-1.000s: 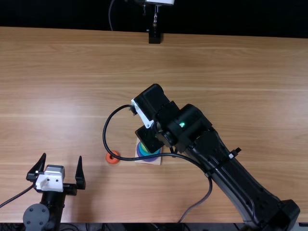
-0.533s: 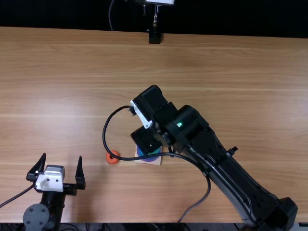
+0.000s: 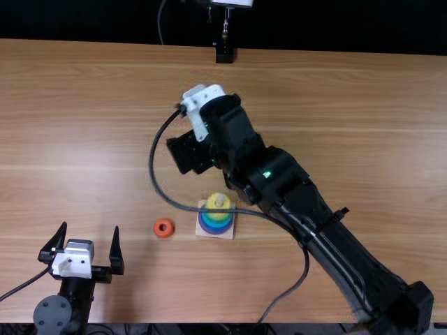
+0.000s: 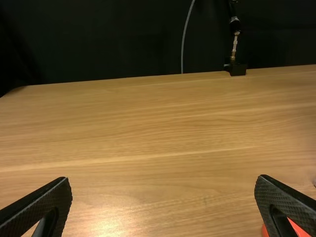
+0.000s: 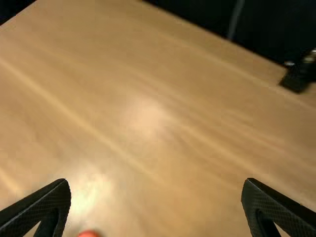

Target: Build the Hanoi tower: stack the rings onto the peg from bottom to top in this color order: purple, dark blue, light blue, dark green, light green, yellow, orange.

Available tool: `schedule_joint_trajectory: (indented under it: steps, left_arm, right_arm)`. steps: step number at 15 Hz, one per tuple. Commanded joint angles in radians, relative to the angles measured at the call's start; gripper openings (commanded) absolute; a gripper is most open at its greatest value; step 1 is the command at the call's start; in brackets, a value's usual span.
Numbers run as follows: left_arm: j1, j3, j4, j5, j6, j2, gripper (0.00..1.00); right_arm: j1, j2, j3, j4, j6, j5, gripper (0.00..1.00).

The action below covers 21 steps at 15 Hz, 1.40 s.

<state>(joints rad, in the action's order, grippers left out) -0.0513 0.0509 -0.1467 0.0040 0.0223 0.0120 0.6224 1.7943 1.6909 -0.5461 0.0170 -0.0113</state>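
My left gripper [image 3: 89,227] stands open at the table's near left, left of the orange ring [image 3: 164,227]. Beyond the ring stack, farther up the table, is my right gripper [image 3: 190,152], seen from behind. The stack stands on a pale square base [image 3: 201,230]: a yellow ring [image 3: 218,201] on top, with light blue and purple edges [image 3: 216,229] showing lower down. In the left wrist view the left gripper [image 4: 163,181] has nothing between its spread fingers; the orange ring [image 4: 299,228] lies partly behind one. The right gripper [image 5: 156,181] is open and empty, with the orange ring [image 5: 89,234] at the view's edge.
The right arm's black cable [image 3: 155,183] loops around and crosses over the ring stack. The right arm's links [image 3: 328,237] stretch diagonally over the table's near right. A black stand [image 3: 224,53] is at the far table edge.
The right gripper has moved away from above the stack, toward the far side and slightly left, uncovering the yellow ring. The left arm and the orange ring have kept still.
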Motion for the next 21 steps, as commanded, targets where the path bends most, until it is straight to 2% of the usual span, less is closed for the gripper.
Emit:
schedule_joint_trajectory:
  steps: [1, 2, 4, 6, 10, 12, 14, 15, 16, 17, 21]
  left_arm:
    - [0.004, -0.051, -0.019, 0.003, 0.007, -0.012, 1.00]
    - [0.004, -0.051, -0.019, 0.003, 0.007, -0.012, 1.00]
    - [0.004, -0.051, -0.019, 0.003, 0.007, -0.012, 1.00]
    - [0.004, -0.051, -0.019, 0.003, 0.007, -0.012, 1.00]
    - [0.004, -0.051, -0.019, 0.003, 0.007, -0.012, 1.00]
    - [0.004, -0.051, -0.019, 0.003, 0.007, -0.012, 1.00]
    - [0.004, -0.051, -0.019, 0.003, 0.007, -0.012, 1.00]
    - [0.004, -0.051, -0.019, 0.003, 0.007, -0.012, 1.00]
    - [0.004, -0.051, -0.019, 0.003, 0.007, -0.012, 1.00]
    - [0.004, -0.051, -0.019, 0.003, 0.007, -0.012, 1.00]
    - [0.004, -0.051, -0.019, 0.003, 0.007, -0.012, 1.00]
  right_arm:
    - [-0.089, -0.041, -0.089, 0.057, 0.000, 0.004, 1.00]
    - [-0.122, -0.142, -0.151, 0.135, -0.002, 0.004, 1.00]
    - [-0.248, -0.378, -0.323, 0.293, -0.002, -0.002, 1.00]
    - [-0.326, -0.576, -0.514, 0.435, 0.000, 0.004, 1.00]
    - [-0.486, -1.041, -1.002, 0.569, -0.004, 0.002, 1.00]
    - [-0.524, -1.287, -1.206, 0.611, -0.004, 0.006, 1.00]
    - [-0.526, -1.434, -1.375, 0.611, -0.004, 0.013, 1.00]
    - [-0.529, -1.486, -1.456, 0.611, -0.002, 0.048, 1.00]
    - [-0.535, -1.544, -1.524, 0.611, -0.002, 0.103, 1.00]
    - [-0.541, -1.604, -1.579, 0.609, -0.002, 0.133, 1.00]
    - [-0.540, -1.741, -1.674, 0.571, -0.010, 0.135, 1.00]
